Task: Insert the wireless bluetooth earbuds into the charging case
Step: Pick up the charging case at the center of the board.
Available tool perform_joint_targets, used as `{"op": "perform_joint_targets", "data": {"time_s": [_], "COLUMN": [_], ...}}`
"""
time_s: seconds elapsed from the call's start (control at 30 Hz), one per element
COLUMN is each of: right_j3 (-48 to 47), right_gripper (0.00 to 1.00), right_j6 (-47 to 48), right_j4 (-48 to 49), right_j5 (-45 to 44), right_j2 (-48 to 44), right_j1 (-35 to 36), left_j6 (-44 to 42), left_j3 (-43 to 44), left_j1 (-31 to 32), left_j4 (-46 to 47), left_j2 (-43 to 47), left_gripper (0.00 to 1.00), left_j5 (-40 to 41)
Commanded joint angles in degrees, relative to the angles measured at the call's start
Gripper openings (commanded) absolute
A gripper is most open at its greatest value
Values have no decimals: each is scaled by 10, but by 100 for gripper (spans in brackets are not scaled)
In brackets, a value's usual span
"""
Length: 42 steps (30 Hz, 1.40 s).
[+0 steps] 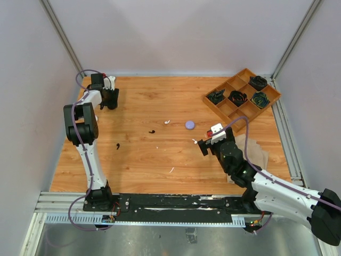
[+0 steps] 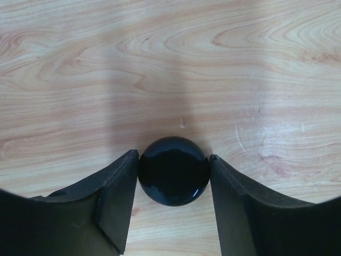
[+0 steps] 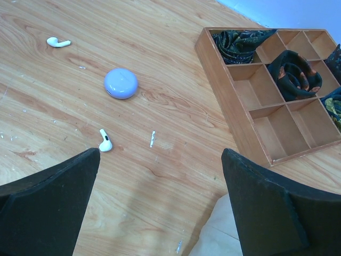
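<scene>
A glossy black round charging case (image 2: pixel 173 170) lies on the wooden table (image 2: pixel 170 64). My left gripper (image 2: pixel 174 158) is shut on it, one finger touching each side; in the top view this gripper (image 1: pixel 110 100) is at the far left and hides the case. A lavender round case (image 1: pixel 190 125) sits mid-table, also in the right wrist view (image 3: pixel 121 83). Two white earbuds (image 3: pixel 105 141) (image 3: pixel 58 42) lie near it. Two black earbuds (image 1: pixel 152 131) (image 1: pixel 117 144) lie left of centre. My right gripper (image 3: pixel 160 154) is open and empty, above the table near one white earbud (image 1: pixel 195 141).
A wooden compartment tray (image 1: pixel 226 109) with dark coiled items stands at the back right, also in the right wrist view (image 3: pixel 240 114). A beige sheet (image 1: pixel 257 150) lies under the right arm. A thin white sliver (image 3: pixel 152 138) lies on the wood.
</scene>
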State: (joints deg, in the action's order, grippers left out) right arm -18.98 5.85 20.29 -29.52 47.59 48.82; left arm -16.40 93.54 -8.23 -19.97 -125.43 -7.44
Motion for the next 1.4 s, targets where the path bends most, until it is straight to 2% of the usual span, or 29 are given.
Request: {"op": "perform_joint_targets", "data": {"time_s": [0.0, 0.23, 0.63, 0.83, 1.03, 1.37], "right_j3": [-9, -11, -26, -52, -75, -113], "right_gripper": [99, 98, 98, 99, 99, 98], "right_j6": [3, 1, -17, -43, -73, -90], "right_j4": [7, 6, -14, -49, -96, -176], "right_j5": [2, 8, 49, 65, 90, 124], "right_j2": [0, 6, -2, -2, -5, 12], "right_j1": [0, 0, 0, 0, 0, 0], "left_j6": [12, 59, 168, 219, 258, 234], "left_j3": [10, -11, -180, -258, -344, -463], "left_j1": [-3, -3, 19, 68, 137, 248], "left_j4": [-20, -30, 61, 103, 190, 329], "left_j2": [-9, 11, 154, 235, 313, 421], "left_gripper": [57, 50, 50, 52, 52, 54], "left_j5": [-18, -26, -32, -26, -36, -27]}}
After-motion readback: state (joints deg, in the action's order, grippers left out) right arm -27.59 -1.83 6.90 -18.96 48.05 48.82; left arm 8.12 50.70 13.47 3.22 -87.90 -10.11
